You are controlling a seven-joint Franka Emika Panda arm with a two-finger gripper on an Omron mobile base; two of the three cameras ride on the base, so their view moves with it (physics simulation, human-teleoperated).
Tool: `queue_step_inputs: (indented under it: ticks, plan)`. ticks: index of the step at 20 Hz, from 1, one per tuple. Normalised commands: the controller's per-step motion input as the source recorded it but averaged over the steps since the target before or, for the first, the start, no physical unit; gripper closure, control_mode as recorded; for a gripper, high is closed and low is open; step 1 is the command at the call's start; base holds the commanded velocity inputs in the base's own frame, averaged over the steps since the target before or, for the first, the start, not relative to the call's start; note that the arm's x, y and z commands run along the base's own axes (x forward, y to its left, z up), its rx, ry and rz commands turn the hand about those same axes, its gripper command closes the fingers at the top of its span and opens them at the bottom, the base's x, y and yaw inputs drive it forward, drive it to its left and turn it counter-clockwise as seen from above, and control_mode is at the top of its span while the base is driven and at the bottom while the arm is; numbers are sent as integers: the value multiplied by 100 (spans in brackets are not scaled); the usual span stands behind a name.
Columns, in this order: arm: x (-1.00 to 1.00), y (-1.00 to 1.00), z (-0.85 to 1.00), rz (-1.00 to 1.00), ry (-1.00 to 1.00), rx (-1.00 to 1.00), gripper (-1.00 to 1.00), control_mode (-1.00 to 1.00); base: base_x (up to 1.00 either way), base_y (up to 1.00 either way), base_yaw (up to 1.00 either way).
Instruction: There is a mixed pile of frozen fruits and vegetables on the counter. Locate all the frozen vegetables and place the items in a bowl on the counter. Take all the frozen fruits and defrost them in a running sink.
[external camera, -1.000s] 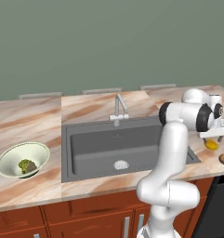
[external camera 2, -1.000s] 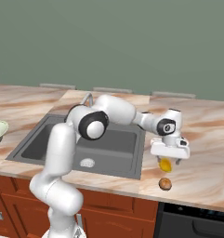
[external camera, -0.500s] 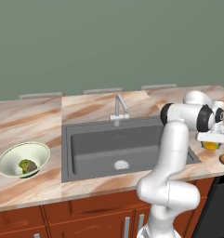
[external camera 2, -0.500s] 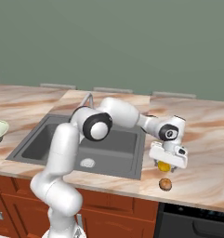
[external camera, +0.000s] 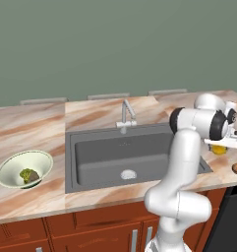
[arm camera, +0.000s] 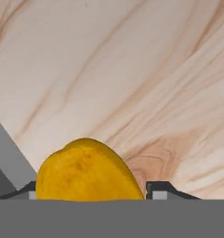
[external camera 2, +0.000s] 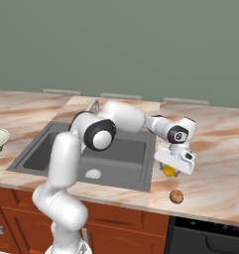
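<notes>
Two veg already sit in bowl, left of sink. Gripper low on counter right of sink, fingers straddling yellow-orange fruit; whether clenched, can't tell. Brown fruit waits nearby.

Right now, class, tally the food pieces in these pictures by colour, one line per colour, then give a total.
Green: 1, the floret in the bowl.
Dark brown: 1, the lump beside it.
Yellow-orange: 1, the oval piece between the fingers.
Brown: 1, the round piece on the counter.
Total: 4.
</notes>
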Motion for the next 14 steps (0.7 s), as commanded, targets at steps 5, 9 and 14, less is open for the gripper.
queue_step_inputs:
  ticks: [5, 9, 14]
  plan:
    - [-5, 100, 63, -14, -17, -17, 100, -100, 0, 0, 0]
    - [0, 100, 30, -19, -10, -20, 100, -100, 0, 0, 0]
    - [4, 100, 10, -14, -4, -23, 100, -100, 0, 0, 0]
